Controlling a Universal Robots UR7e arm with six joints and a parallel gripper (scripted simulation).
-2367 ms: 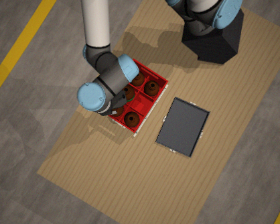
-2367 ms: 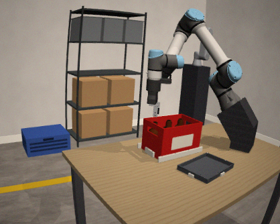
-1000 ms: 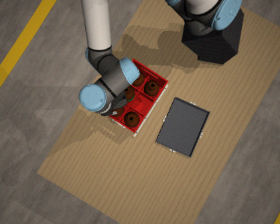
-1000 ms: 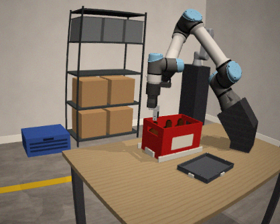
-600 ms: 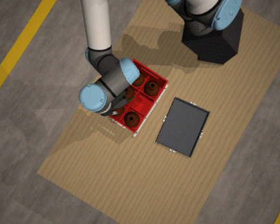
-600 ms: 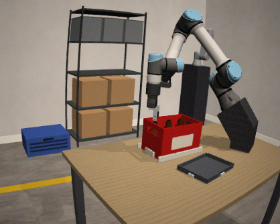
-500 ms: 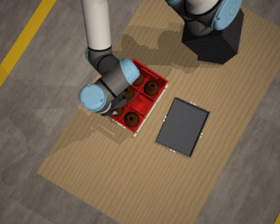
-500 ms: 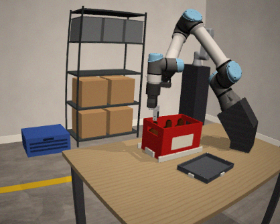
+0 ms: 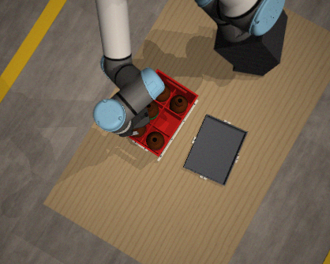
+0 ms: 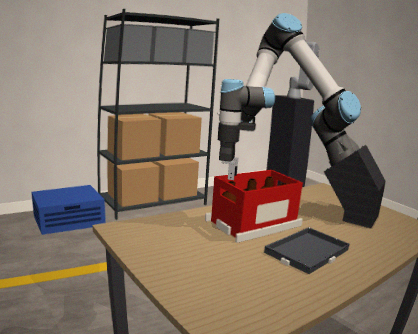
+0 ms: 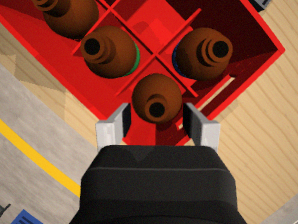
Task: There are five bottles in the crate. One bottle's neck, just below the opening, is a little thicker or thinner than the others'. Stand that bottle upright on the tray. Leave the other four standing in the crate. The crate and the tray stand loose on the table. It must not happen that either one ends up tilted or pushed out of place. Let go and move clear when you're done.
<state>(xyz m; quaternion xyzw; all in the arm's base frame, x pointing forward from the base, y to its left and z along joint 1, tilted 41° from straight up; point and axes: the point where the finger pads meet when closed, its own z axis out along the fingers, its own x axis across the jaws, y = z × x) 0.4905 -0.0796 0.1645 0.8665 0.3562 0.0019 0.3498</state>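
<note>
1. Gripper [image 9: 138, 126] [image 10: 232, 171] [image 11: 156, 113] seen wide apart, pale metallic outer faces and flat dark inner pads, with nothing clasped.
2. Placed with fingers on either side of one rounded, glossy brown bottle [image 9: 139, 131] [image 11: 157, 95], in a corner compartment.
3. Seen inside the red, smooth-walled crate [image 9: 178, 83] [image 10: 248, 215] [image 11: 55, 55]: all five bottles, upright, with round shoulders and dark circular mouths.
4. Divided by thin straight red walls into two rows of three square-cornered compartments.
5. Showing a sliver of green on one neighbouring bottle [image 9: 151, 110] [image 11: 111, 52], and blue on another [image 9: 155, 141] [image 11: 204, 54].
6. Somewhere among those five, the odd-necked one; cannot tell which.
7. Bearing a blank, cream rectangular label [image 10: 272, 211] on the crate's long side.
8. Set near the crate, well within the wood-grained table [image 9: 128, 221] [image 10: 212, 280] [image 11: 265, 135]: a flat, dark grey rectangular tray [image 9: 215, 150] [image 10: 307, 247] [image 11: 262, 4] with a low raised rim.
9. Fitted along the crate's foot with straight, off-white strips [image 9: 178, 130] [image 10: 269, 230].
</note>
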